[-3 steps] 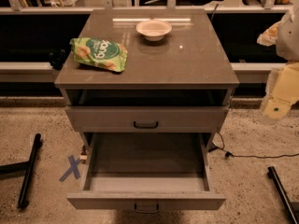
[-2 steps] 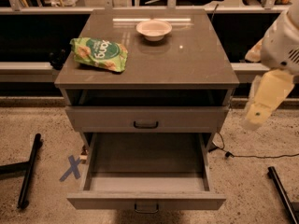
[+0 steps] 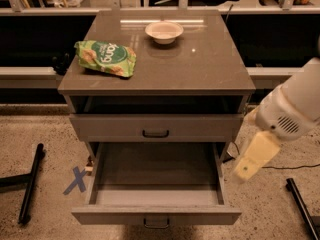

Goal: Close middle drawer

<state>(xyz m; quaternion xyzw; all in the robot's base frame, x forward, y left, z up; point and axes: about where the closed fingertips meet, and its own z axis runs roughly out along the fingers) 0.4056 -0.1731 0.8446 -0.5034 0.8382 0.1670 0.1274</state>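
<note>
The grey-brown cabinet [image 3: 200, 69] stands in the middle of the view. Its middle drawer [image 3: 156, 215] is pulled far out toward me and is empty inside; its flat front with a small dark loop handle [image 3: 156, 223] sits at the bottom edge of the view. The top drawer front [image 3: 125, 127] above it stands slightly out. The lowest drawer is hidden beneath the open one. My gripper [image 3: 246, 170], a cream-coloured end on the white arm [image 3: 290, 111], hangs just right of the open drawer's right side, at about its height and apart from it.
A green snack bag [image 3: 106, 58] and a white bowl [image 3: 164, 31] lie on the cabinet top. A blue tape X [image 3: 76, 180] marks the floor at left. Black bars lie on the floor at left [image 3: 31, 183] and right [image 3: 302, 206]. A cable [image 3: 295, 165] runs along the floor at right.
The arm has swung in from the right edge, down and to the left, toward the open drawer's right side. The drawers and the things on top have not moved.
</note>
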